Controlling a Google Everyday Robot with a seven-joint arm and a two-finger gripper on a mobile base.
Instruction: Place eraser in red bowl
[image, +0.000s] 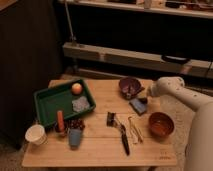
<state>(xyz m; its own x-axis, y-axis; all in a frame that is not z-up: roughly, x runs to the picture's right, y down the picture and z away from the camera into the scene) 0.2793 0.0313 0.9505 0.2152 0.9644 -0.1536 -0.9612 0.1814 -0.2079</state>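
**A:** Where is the eraser lying?

**B:** The eraser (111, 118) is lying flat on the wooden table (95, 150), just below the middle of the frame. A black-handled utensil (123, 141) is running down from its lower right corner, so close that I cannot tell whether the two are touching.

**A:** How are you expecting it to handle?

**B:** I am judging it to be light, stiff and a little grippy, so it is unlikely to slip or crush. Since it is sitting low on the board, I am thinking of a pinch from straight above, across its narrower sides, on the side away from the utensil.

**A:** And the gripper?

**B:** The gripper (143, 100) is hovering right of centre beyond the blue-grey pad's upper right end, just right of the purple bowl (129, 85) and well apart from the eraser. Its fingers are standing spread, gripping nothing.

**A:** The red bowl?

**B:** The red bowl (161, 125) is sitting at the lower right and looking empty. A pale pair of tongs (134, 130) is lying between it and the eraser.
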